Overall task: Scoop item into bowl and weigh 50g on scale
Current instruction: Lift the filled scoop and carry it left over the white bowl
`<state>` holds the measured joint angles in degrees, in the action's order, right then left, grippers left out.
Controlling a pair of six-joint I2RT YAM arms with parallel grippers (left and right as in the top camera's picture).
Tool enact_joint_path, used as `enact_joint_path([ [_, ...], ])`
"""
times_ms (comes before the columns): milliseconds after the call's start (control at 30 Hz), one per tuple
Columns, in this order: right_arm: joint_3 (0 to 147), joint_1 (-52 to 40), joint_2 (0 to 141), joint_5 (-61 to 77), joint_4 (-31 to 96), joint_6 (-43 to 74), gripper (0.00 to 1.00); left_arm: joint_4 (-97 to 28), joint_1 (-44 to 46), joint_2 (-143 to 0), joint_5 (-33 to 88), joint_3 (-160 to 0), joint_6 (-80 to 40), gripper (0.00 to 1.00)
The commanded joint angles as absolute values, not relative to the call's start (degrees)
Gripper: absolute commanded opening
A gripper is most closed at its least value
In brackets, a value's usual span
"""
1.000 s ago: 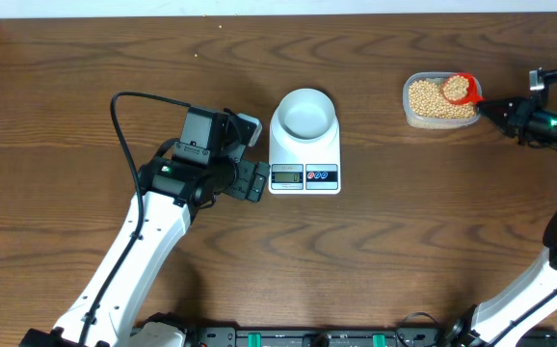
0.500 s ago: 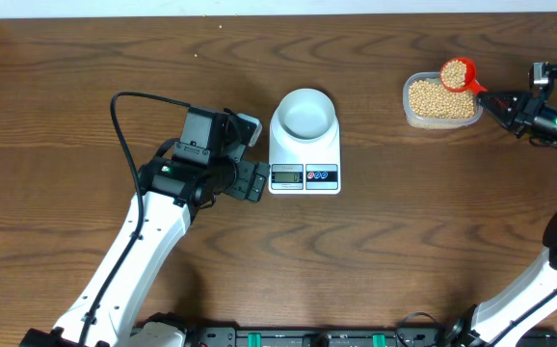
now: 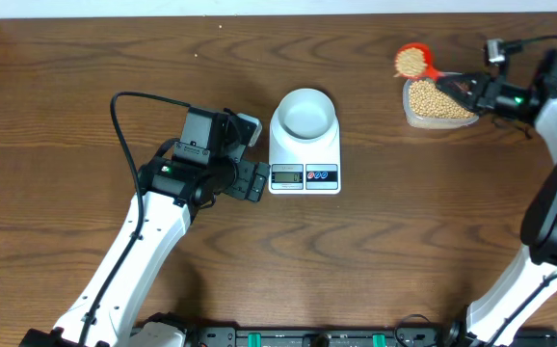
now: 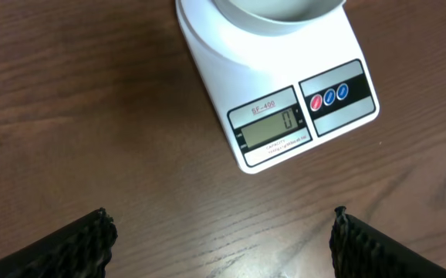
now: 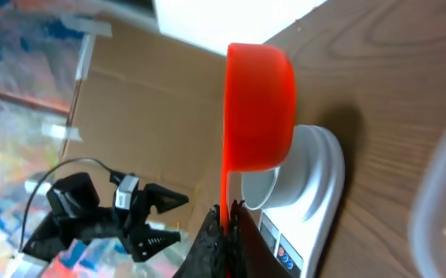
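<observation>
A white bowl (image 3: 305, 113) sits empty on the white scale (image 3: 305, 154); its display (image 4: 275, 130) reads 0. Beige beans fill a clear tub (image 3: 439, 103) at the back right. My right gripper (image 3: 464, 83) is shut on the handle of a red scoop (image 3: 412, 61) full of beans, held in the air just left of the tub. In the right wrist view the scoop (image 5: 258, 106) hangs in front of the scale (image 5: 309, 202), its handle between my right gripper's (image 5: 228, 212) jaws. My left gripper (image 3: 256, 180) is open and empty just left of the scale, its fingertips (image 4: 92, 235) apart.
A black cable (image 3: 129, 116) loops over the table behind the left arm. The table's far edge runs just behind the tub and scoop.
My right gripper has lifted the loaded scoop out of the tub and carried it left and toward the far edge. The left arm has not moved.
</observation>
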<state>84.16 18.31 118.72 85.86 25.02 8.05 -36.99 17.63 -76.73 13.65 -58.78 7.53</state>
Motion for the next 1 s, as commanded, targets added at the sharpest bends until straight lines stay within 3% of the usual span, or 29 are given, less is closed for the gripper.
enact_joint_path([
  [0, 84.31, 14.48, 119.39, 87.57, 21.32, 16.19, 0.01, -36.99, 17.43, -76.84, 14.15, -58.54, 7.7, 0.91],
  [400, 84.31, 5.67, 119.39, 85.84, 13.87, 24.84, 0.01, -36.99, 17.43, -76.84, 14.13, -58.54, 7.7, 0.91],
  [967, 84.31, -3.55, 119.39, 78.94, 15.0, 21.37, 0.01, -36.99, 17.43, -76.84, 14.13, -58.54, 7.7, 0.91],
])
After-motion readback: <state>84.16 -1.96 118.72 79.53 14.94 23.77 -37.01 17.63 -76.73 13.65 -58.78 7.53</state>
